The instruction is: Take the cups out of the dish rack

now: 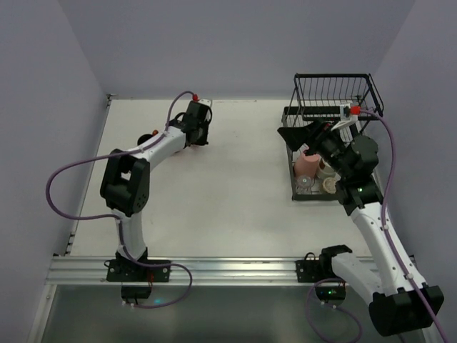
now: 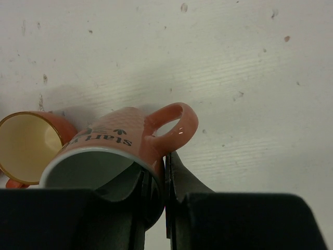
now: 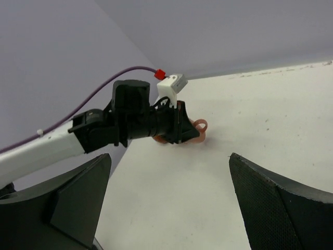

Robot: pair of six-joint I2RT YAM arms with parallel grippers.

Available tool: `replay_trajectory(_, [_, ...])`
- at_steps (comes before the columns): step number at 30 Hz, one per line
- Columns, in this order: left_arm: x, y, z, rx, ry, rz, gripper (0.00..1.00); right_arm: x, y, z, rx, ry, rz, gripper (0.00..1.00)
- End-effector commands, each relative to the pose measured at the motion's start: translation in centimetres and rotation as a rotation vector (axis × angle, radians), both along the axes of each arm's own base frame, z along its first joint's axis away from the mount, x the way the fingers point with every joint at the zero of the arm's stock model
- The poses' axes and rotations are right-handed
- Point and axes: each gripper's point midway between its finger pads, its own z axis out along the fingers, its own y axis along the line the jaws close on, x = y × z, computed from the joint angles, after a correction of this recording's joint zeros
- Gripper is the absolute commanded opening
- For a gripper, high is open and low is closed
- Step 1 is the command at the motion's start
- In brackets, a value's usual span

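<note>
Across the table (image 1: 243, 200), the outstretched left tool (image 2: 158, 169) pinches a salmon mug (image 2: 119, 130); right tool (image 3: 169, 159) gapes at the dish rack (image 1: 335, 86).

A white, lightly speckled tabletop (image 1: 235, 207) sits boxed in by plain pale-lavender walls (image 1: 235, 43). A silver metal rail (image 1: 235, 269) runs along its near edge.

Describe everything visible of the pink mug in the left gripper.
The pink mug is salmon and glossy like glazed ceramic, with a loop handle and dark lettering that reads upside down in the left wrist view. Its inside is pale and looks empty. It is tilted, mouth toward the camera, low over the table; whether it rests there I cannot tell. The fingers of the left gripper pinch its rim wall beside the handle, one inside, one outside. An orange cup sits close beside it; contact unclear.
</note>
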Motion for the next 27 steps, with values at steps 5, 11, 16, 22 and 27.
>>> replay_trajectory(5, [2.5, 0.9, -1.4, -0.022, -0.005, -0.013, 0.00, -1.6, 0.6, -2.6, -0.068, 0.010, -0.013, 0.98])
replay_trajectory(11, [3.1, 0.9, -2.7, -0.009, 0.032, -0.021, 0.00, -1.7, 0.9, -3.8, -0.089, 0.030, -0.011, 0.98])
replay_trajectory(16, [3.0, 1.2, -2.3, 0.005, 0.037, -0.011, 0.34, -0.8, -1.2, -5.8, -0.176, 0.081, -0.132, 0.96])
replay_trajectory(22, [3.0, 1.8, -1.1, 0.033, 0.029, 0.003, 0.55, -0.5, -4.0, -6.8, -0.282, 0.118, -0.273, 0.92])
replay_trajectory(27, [2.9, 1.5, 0.0, 0.014, 0.021, -0.010, 0.61, -0.5, -6.9, -7.4, -0.359, 0.149, -0.408, 0.91])
